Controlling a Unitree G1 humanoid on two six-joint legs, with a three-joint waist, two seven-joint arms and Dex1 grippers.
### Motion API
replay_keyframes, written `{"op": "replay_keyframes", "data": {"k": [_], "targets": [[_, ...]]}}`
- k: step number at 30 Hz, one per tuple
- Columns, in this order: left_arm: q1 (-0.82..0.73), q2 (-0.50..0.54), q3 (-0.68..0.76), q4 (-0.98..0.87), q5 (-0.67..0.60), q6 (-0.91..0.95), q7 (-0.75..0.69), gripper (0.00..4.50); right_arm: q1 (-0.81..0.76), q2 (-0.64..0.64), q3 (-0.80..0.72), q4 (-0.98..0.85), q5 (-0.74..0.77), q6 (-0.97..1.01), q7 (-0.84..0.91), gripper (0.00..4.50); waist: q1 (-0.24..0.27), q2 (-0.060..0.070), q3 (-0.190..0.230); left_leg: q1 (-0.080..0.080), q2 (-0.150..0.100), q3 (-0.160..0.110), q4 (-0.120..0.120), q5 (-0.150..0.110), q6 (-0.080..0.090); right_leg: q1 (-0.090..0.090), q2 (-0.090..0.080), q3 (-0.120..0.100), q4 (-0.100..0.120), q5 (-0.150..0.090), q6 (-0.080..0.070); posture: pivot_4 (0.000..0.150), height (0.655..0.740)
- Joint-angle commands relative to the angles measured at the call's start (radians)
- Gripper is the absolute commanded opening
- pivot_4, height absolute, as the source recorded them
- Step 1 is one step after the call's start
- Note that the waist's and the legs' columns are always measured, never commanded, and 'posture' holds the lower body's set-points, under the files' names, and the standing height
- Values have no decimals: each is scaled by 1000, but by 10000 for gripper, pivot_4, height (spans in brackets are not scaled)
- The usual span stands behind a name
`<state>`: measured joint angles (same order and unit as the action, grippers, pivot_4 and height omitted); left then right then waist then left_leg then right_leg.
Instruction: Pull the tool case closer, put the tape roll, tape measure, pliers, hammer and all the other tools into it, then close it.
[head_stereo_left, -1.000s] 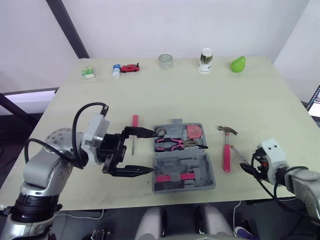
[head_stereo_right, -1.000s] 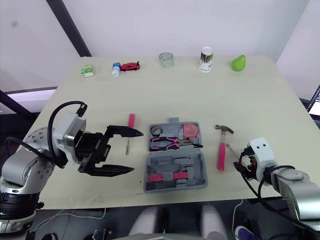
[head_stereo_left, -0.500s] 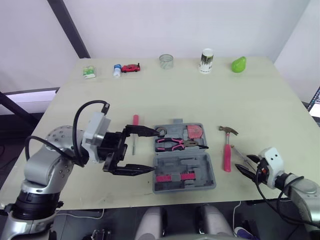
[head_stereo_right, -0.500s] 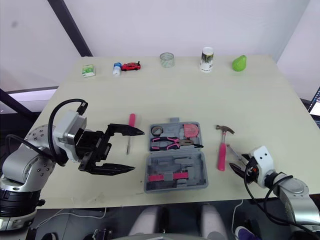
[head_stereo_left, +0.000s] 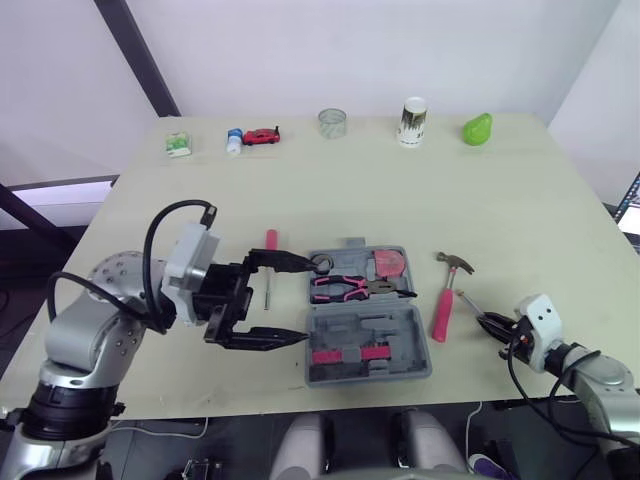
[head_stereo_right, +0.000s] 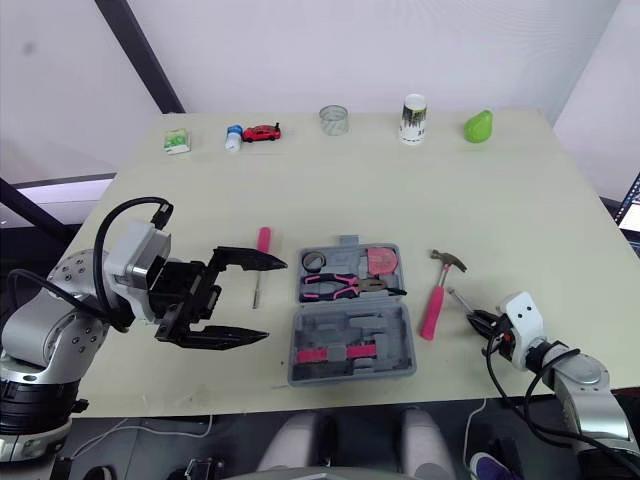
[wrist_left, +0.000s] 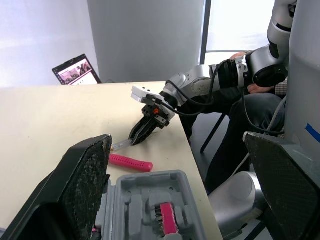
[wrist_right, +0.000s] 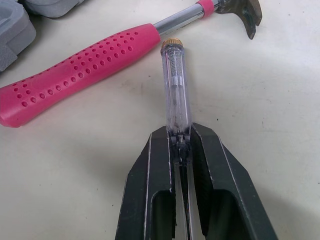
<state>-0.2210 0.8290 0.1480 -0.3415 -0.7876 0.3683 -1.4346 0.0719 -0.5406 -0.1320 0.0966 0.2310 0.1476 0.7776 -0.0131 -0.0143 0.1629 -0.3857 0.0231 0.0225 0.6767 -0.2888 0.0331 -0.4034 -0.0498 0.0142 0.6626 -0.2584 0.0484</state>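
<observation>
From the head: tool case (head_stereo_left: 400, 330) open at the near middle of the tabletop (head_stereo_left: 330, 200), with tape roll (head_stereo_left: 320, 263), pliers (head_stereo_left: 345, 288) and tape measure (head_stereo_left: 388, 264) in its far half. Just left of it, a pink-handled screwdriver (head_stereo_left: 270, 241) flat on the tabletop; just right of it, the hammer (head_stereo_left: 441, 305), head far, pink grip slanting near and toward the case. Left claw (head_stereo_left: 310, 300) raised left of the case, spread wide, holding nothing. Right claw (head_stereo_left: 490, 322) low at the near right edge, pinched on a clear screwdriver (head_stereo_left: 472, 305) lying just right of the hammer. Along the far edge, a green box (head_stereo_left: 177, 145), toy car (head_stereo_left: 260, 135), glass (head_stereo_left: 332, 122), cup (head_stereo_left: 411, 121) and green pear (head_stereo_left: 476, 129). From the left wrist: two fingers (wrist_left: 75, 190) far apart, the case between them, beyond it the hammer grip and the right claw nipping the clear screwdriver's end; a laptop (wrist_left: 76, 70) farther off. From the right wrist: claw narrow, closed on the end of the clear handle, tool flat on the tabletop, its brass cap just beside the hammer's pink grip; grey corner of the case beyond the grip.
</observation>
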Motion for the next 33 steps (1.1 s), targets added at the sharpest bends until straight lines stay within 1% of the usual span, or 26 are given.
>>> {"op": "replay_keyframes", "data": {"k": [1, 6, 8, 11, 14, 15, 16, 19, 24, 28, 30, 33], "targets": [[12, 12, 28, -18, -8, -5, 1, 45000, 19, -28, -29, -16, 8, -5, 2, 321, 0, 0, 0, 0, 0, 0, 0, 0, 0, 0, 0, 0, 0, 0, 0, 1500, 7400], [32, 14, 37, -11, -6, -14, -8, 45000, 31, -116, -45, -144, 25, 79, 25, 321, 3, 0, 0, 0, 0, 0, 0, 0, 0, 0, -1, 0, 0, 0, 0, 1500, 7400], [36, 13, 39, -5, -8, -13, -7, 45000, 30, -162, -38, -232, 38, 169, 32, 321, 2, 0, 0, 0, 0, 0, 0, 0, 0, 0, -1, 0, 0, 0, 0, 1500, 7400], [29, 0, 35, 10, 3, -8, 28, 45000, -3, -195, -29, -366, 103, 297, 37, 321, -1, 0, 0, 0, 0, 0, 0, 0, 0, 0, 0, 0, 0, 0, 0, 1500, 7400], [40, -13, 26, 18, 20, -31, 30, 45000, -53, -231, 34, -518, 141, 399, 61, 321, -1, 1, 0, 1, 0, 0, 0, 0, 0, 0, 1, 0, 1, 0, 0, 1500, 7400], [52, -12, 28, 16, 19, -31, 25, 45000, -77, -232, 60, -567, 166, 444, 62, 321, 0, 1, 0, 0, 0, 0, 0, 0, 0, 0, 1, 0, 1, 0, 0, 1500, 7400], [61, -6, 34, 16, 9, -22, 15, 45000, -109, -225, 91, -597, 160, 471, 47, 321, 1, 0, 0, 0, 0, -1, 0, 0, 0, 0, 1, 0, 0, 0, 0, 1500, 7400], [72, 14, 53, 34, -12, 2, -8, 45000, -207, -207, 170, -630, 145, 560, 6, 321, 1, 0, 0, 0, 1, -1, 0, 0, 0, 0, 0, -1, 0, 0, 0, 1500, 7400], [125, 61, 100, 99, 33, -54, -80, 45000, -380, -161, 350, -683, 144, 722, -19, 321, 1, 0, 1, -1, 0, -1, 0, 0, 0, 0, 0, -2, 0, 0, 0, 1500, 7400], [169, 83, 133, 130, 55, -87, -110, 45000, -489, -169, 459, -679, 105, 825, -37, 321, 0, 0, 0, -3, 0, -1, 0, 0, 0, -3, -1, -2, 0, 0, 0, 1500, 7400], [214, 103, 167, 158, 71, -114, -138, 45000, -576, -139, 517, -653, 101, 882, -37, 321, 0, 0, 1, -9, 0, -2, 2, 0, 0, -8, -2, -3, 1, 0, 0, 1500, 7400], [248, 110, 211, 194, 75, -144, -149, 45000, -699, -97, 622, -605, 90, 943, -19, 321, -6, 0, 1, -11, 1, -2, 4, 0, 0, -9, -1, -3, 2, 0, 0, 1500, 7400]]}}
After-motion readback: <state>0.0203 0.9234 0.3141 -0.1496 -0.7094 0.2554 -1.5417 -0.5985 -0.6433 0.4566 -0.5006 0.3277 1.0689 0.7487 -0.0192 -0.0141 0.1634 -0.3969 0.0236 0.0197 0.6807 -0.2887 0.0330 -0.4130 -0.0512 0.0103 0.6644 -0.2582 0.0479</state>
